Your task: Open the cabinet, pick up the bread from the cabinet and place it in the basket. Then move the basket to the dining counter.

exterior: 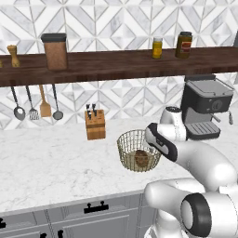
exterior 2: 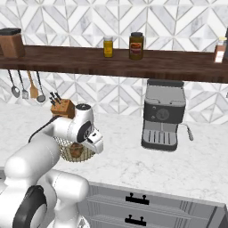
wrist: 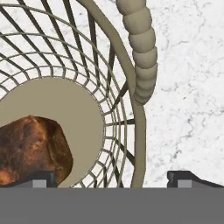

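- The bread (wrist: 33,148) lies inside the basket (wrist: 139,144) on the table (exterior: 46,162), long axis perhaps crosswise (hard to judge).
- The tool (wrist: 116,178) hangs open, straddling the rim; base views hide its tips.

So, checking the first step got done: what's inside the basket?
The bread lies on the solid base of the basket. The arm hides part of the basket in the right base view.
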Controlling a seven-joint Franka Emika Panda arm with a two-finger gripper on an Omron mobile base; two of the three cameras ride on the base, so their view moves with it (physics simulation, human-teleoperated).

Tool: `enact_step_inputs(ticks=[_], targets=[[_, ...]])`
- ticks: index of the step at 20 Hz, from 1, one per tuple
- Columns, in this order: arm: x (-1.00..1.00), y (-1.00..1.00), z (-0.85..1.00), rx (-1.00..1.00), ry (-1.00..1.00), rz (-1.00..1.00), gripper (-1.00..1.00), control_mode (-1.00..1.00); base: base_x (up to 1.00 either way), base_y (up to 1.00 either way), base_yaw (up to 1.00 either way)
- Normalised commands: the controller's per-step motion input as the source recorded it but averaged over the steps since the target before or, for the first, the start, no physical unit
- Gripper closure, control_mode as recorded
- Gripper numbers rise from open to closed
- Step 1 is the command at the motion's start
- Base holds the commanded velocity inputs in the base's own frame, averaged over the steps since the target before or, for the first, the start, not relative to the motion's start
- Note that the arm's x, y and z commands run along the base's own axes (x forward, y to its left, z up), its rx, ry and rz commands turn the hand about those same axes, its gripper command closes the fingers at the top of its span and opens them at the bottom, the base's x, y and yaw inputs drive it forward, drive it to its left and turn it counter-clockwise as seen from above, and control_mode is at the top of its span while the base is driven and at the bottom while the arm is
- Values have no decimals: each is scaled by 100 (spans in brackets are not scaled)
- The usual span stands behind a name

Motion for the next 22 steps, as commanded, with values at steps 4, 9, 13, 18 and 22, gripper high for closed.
enact_step_inputs(ticks=[4, 9, 13, 18, 22], targets=[[0, 15, -19, 0, 0, 1, 100, -100, 0, 0, 0], [3, 18, -2, 0, -1, -3, 100, -100, 0, 0, 0], [8, 19, 31, 13, 6, -1, 100, -100, 0, 0, 0], [-16, 30, 73, 21, 1, 0, 100, -100, 0, 0, 0], [-38, 19, 68, 27, -5, -5, 100, -100, 0, 0, 0]])
